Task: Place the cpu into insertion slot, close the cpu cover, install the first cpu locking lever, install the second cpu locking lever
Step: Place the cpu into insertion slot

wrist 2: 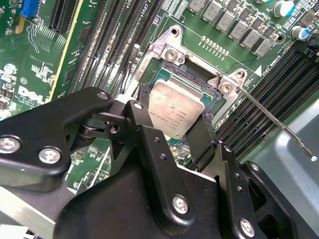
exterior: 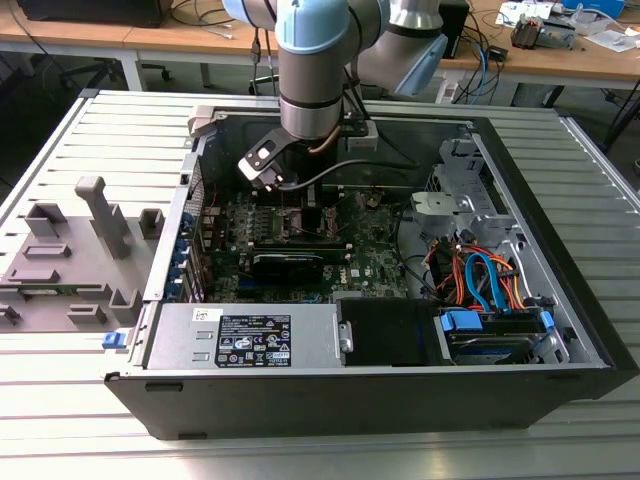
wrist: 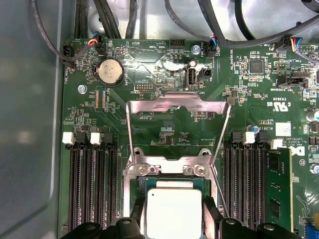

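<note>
In both wrist views the cpu (wrist 2: pixel 177 112) (wrist: pixel 173 211), a small square chip with a silvery-grey top, sits between my black fingers (wrist 2: pixel 137 117). My gripper (wrist 2: pixel 172 118) (wrist: pixel 173 221) is shut on its two opposite edges. The chip is right over the insertion slot (wrist 2: pixel 195 81), whose dark centre and silver rim show beyond it; I cannot tell if it is seated. The cpu cover (wrist: pixel 179 99), a thin silvery frame with a window, is swung open and lies back over the green board. A thin locking lever (wrist 2: pixel 274 119) sticks out, released. In the exterior view my gripper (exterior: pixel 303 200) reaches down into the case.
Black memory slots (wrist: pixel 94 184) run on both sides of the socket. Cables (wrist: pixel 219 30) hang along the board's far edge. The open computer case (exterior: pixel 560 330) holds a power supply (exterior: pixel 250 335) and drive bays. A grey fixture (exterior: pixel 70 260) stands on the exterior view's left.
</note>
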You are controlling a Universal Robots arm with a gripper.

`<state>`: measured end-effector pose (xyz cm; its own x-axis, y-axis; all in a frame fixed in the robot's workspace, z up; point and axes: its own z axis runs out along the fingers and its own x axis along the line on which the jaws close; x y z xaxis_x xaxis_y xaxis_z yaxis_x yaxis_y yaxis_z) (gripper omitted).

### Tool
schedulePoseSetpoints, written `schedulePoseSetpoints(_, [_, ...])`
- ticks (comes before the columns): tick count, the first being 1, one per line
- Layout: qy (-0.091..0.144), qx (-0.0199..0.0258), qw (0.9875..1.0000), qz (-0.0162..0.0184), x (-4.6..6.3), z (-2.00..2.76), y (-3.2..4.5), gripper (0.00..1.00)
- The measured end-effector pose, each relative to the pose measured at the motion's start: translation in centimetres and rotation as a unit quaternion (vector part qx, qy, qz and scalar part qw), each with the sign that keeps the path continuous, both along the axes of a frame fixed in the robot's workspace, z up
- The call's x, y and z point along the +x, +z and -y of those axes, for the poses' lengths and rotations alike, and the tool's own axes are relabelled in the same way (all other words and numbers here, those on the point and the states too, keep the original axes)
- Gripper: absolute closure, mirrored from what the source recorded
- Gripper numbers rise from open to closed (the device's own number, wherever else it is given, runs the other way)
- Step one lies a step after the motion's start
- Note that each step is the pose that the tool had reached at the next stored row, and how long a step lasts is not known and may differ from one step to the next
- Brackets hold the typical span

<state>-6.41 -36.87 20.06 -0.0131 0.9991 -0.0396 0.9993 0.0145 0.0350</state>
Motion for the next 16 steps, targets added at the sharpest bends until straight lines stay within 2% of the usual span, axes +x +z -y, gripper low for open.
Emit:
schedulePoseSetpoints(14, [0.0,0.0,1.0,0.0,-0.14,-0.07,-0.01,0.45])
schedulePoseSetpoints(15, [0.0,0.0,1.0,0.0,-0.14,-0.07,0.0,0.38])
schedulePoseSetpoints(16, [0.0,0.0,1.0,0.0,-0.14,-0.07,-0.01,0.38])
